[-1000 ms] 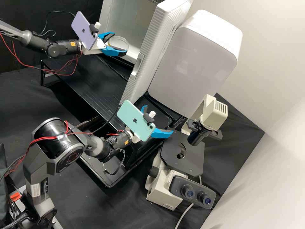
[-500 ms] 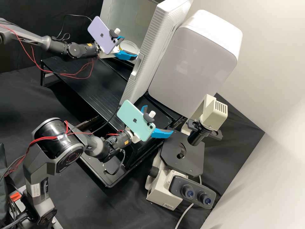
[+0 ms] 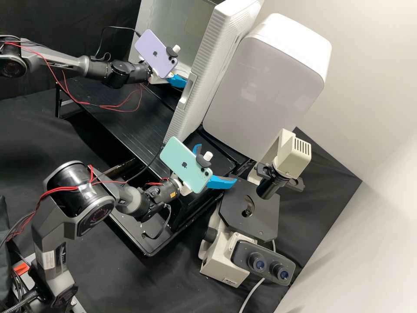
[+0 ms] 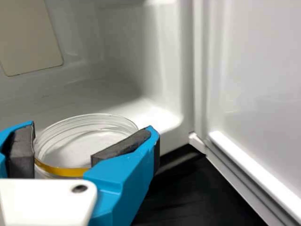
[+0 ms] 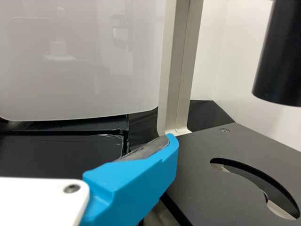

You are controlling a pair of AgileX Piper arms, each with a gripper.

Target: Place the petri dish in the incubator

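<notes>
High view: the left arm point(image 3: 108, 71) extends from the upper left above a black shelf point(image 3: 130, 117), with a lilac phone point(image 3: 155, 53) clamped on its wrist. Its blue fingers point(image 3: 177, 81) are inside the open front of the white incubator point(image 3: 213, 56). Left wrist view: the left jaws are closed on the petri dish point(image 4: 82, 141), with a dark pad point(image 4: 120, 147) pressed against each side of its clear wall. A yellow band point(image 4: 61, 170) runs round the dish's lower part. The dish is low over the white chamber floor point(image 4: 117, 96), near the front lip; contact with the floor cannot be confirmed. High view, lower left: the right arm point(image 3: 78, 204) stands on the black-draped tabletop point(image 3: 108, 269) and carries a mint phone point(image 3: 186, 164). The right jaws stand wide apart and hold nothing, beside the black stage point(image 3: 249, 208) of the microscope point(image 3: 234, 261), well apart from the dish. Right wrist view: one blue finger point(image 5: 136, 179) lies at the edge of that stage point(image 5: 225, 150), below the white panel point(image 5: 80, 61) of the closed appliance beside the incubator.
</notes>
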